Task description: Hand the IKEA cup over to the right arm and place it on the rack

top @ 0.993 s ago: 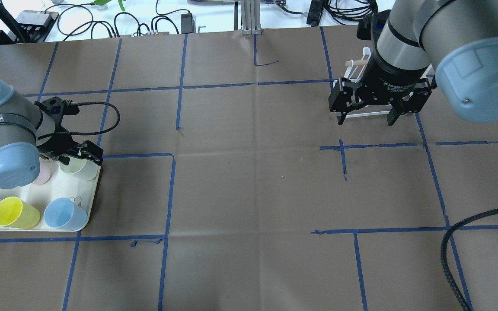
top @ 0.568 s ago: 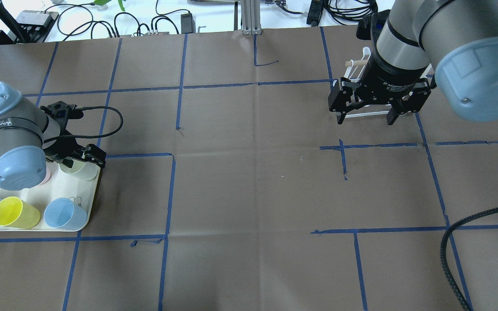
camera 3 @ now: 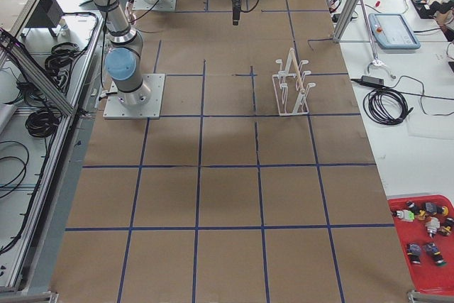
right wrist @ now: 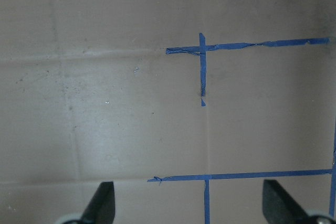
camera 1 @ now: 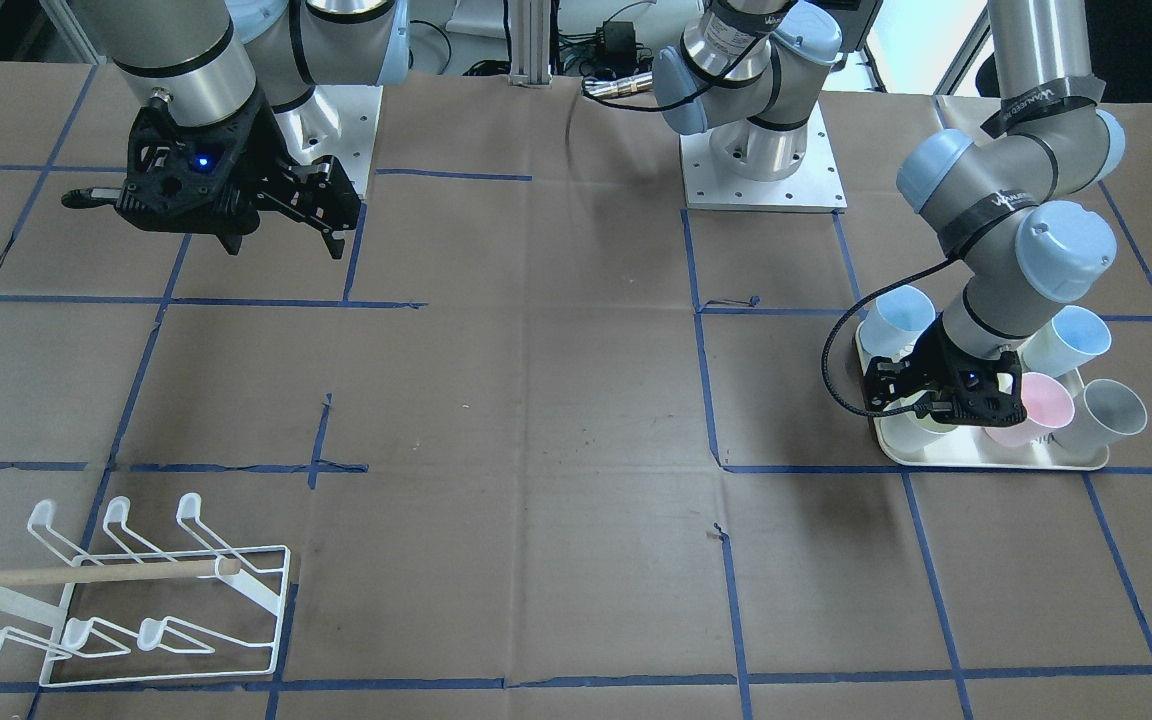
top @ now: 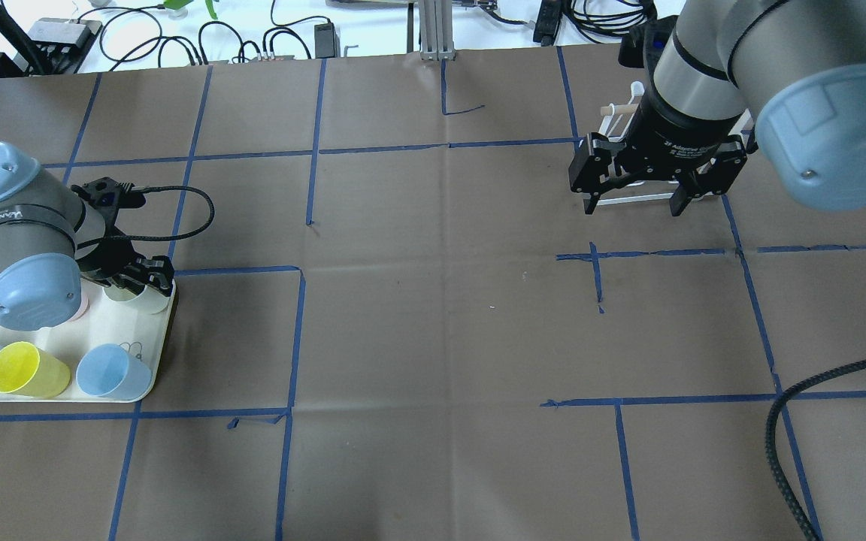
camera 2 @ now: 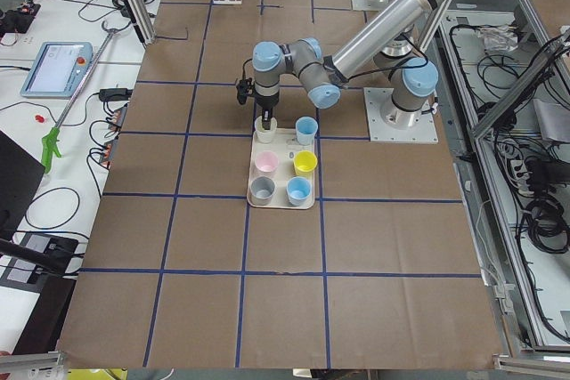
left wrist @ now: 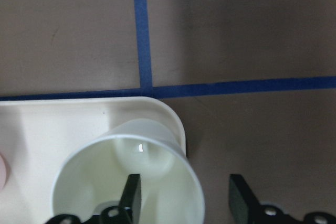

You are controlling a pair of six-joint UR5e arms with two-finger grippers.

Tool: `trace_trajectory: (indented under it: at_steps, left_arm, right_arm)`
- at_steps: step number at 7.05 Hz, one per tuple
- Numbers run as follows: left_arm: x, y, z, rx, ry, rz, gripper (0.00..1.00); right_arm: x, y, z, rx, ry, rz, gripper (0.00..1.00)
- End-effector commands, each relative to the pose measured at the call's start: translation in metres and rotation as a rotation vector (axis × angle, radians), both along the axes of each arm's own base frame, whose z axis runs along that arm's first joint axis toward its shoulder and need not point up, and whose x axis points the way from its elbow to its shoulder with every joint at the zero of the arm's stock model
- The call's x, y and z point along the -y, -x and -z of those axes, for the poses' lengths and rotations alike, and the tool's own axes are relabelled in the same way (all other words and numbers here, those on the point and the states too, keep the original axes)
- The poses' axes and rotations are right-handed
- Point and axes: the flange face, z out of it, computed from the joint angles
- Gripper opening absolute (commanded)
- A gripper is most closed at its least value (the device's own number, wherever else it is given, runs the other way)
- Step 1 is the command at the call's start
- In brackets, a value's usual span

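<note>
The IKEA cup [left wrist: 157,150], a cream one, stands upright at the far corner of the cream tray [left wrist: 52,124]. My left gripper [left wrist: 184,187] is open and straddles the cup's wall, one finger inside and one outside with a gap to the rim. The overhead view shows the left gripper [top: 140,282] low over that cup [top: 146,302]. The right arm holds my right gripper [top: 632,203] open and empty above the paper. Behind it stands the white wire rack [top: 613,113], seen whole in the front-facing view [camera 1: 136,590].
On the tray [top: 125,330] also stand a yellow cup [top: 23,368], two blue cups [top: 106,372] and a pink cup [top: 80,304]; a grey cup [camera 1: 1111,410] shows from the front. Blue tape lines cross the brown paper. A black cable [top: 794,421] lies at right.
The left arm swung slightly, its gripper came down over the cream cup's rim and the fingers narrowed. The right gripper barely moved.
</note>
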Motion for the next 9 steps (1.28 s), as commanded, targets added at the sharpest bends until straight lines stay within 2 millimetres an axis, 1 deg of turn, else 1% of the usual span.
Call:
trace_trajectory:
  at_steps: [1, 2, 3, 4, 5, 6, 7, 8, 9]
  left_arm:
    - [0.002, -0.003, -0.011, 0.020, 0.008, -0.007, 0.00]
    - [-0.002, -0.005, -0.023, 0.051, -0.011, -0.005, 0.00]
    - [-0.003, -0.006, -0.051, 0.077, -0.014, -0.006, 0.00]
    - [-0.003, -0.004, -0.087, 0.070, -0.025, -0.025, 0.00]
    - [0.008, -0.001, -0.120, 0.051, -0.038, -0.023, 0.00]
    - [0.023, 0.003, -0.152, 0.029, -0.022, -0.025, 0.00]
    - [0.036, 0.018, -0.189, 0.019, -0.001, 0.001, 0.00]
    - [0.049, 0.034, -0.223, 0.026, 0.030, 0.007, 0.00]
    - [0.058, 0.054, -0.246, -0.001, 0.078, 0.040, 0.00]
  right_arm:
    - [0.000, -0.001, 0.000, 0.005, 0.000, 0.003, 1.00]
    - [0.000, -0.001, 0.001, 0.007, -0.002, 0.008, 1.00]
    - [0.000, -0.002, 0.001, 0.023, -0.002, 0.012, 1.00]
    - [0.002, -0.010, 0.000, 0.095, 0.005, 0.013, 1.00]
    - [0.003, -0.013, 0.002, 0.131, 0.000, 0.015, 1.00]
    - [0.005, -0.017, -0.002, 0.172, 0.024, 0.013, 1.00]
    - [0.011, -0.024, -0.010, 0.241, 0.085, 0.008, 1.00]
    - [0.013, -0.030, -0.016, 0.304, 0.109, -0.004, 1.00]
    - [0.013, -0.029, -0.011, 0.298, 0.099, -0.003, 1.00]
